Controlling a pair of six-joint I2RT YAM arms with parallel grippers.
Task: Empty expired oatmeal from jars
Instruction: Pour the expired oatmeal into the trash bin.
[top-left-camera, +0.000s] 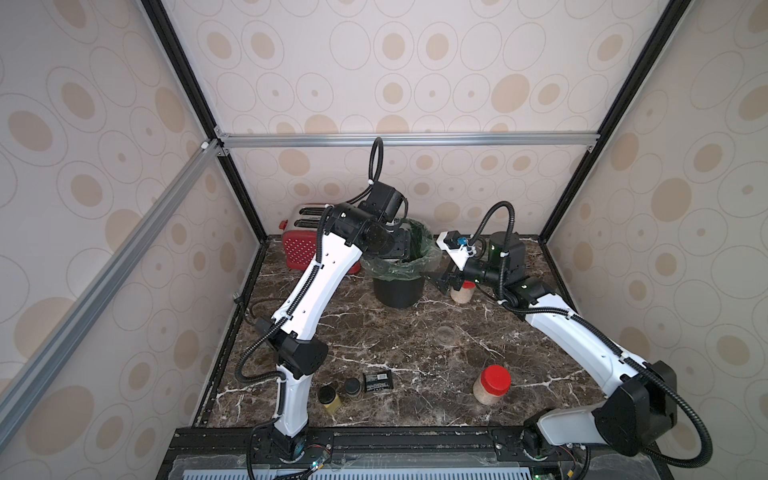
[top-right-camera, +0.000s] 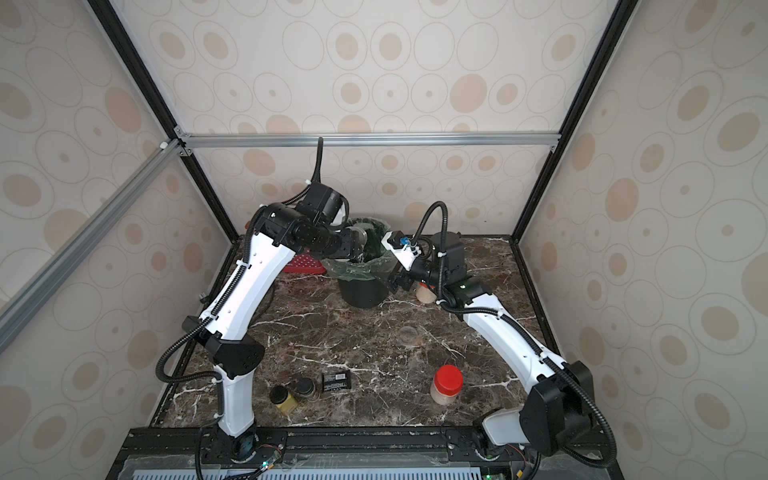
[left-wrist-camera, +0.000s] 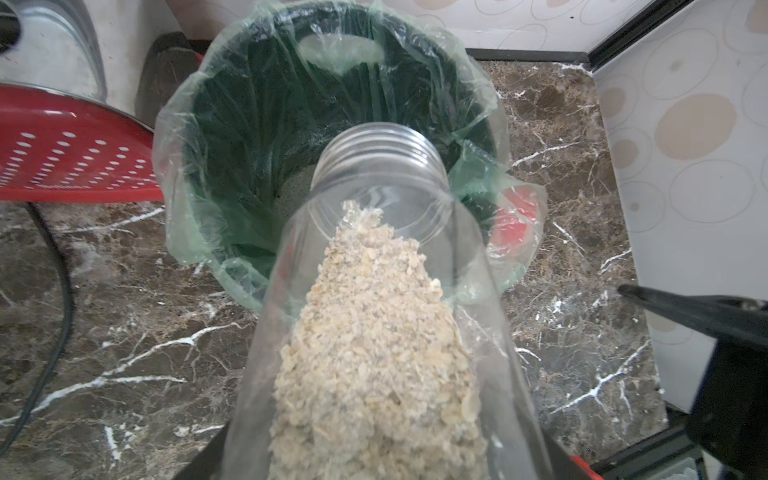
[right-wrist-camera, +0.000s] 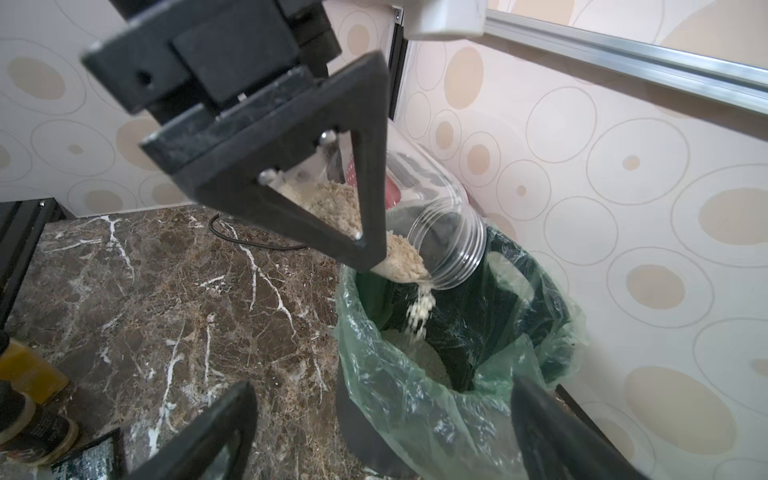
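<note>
While the left gripper (right-wrist-camera: 374, 241) is clamped across the belly of the open jar (left-wrist-camera: 374, 257), the jar lies tipped mouth-down over the lined bin (left-wrist-camera: 178, 124), and the oatmeal (left-wrist-camera: 374, 353) slides along its lower wall and drops off the threaded neck in a thin stream onto a pale heap inside. From where I stand it looks like an easy thing to carry: thin clear plastic, light, and growing lighter as it drains. Its smooth wall is probably slippery, and I'd guess it gives under a hard squeeze. The middle of the body, where the claw has it, seems the right hold, well clear of the neck so nothing blocks the flow. The flakes are dry and loose but they bunch at the shoulder, so a steeper tilt may be wanted. The right gripper (right-wrist-camera: 382, 388) hovers just beside the bin, jaws wide apart and empty. Two more jars wait capped in red: one near the bin (top-left-camera: 462, 293), one at the front of the table (top-left-camera: 491, 384), both fuller and likely heavier.
</note>
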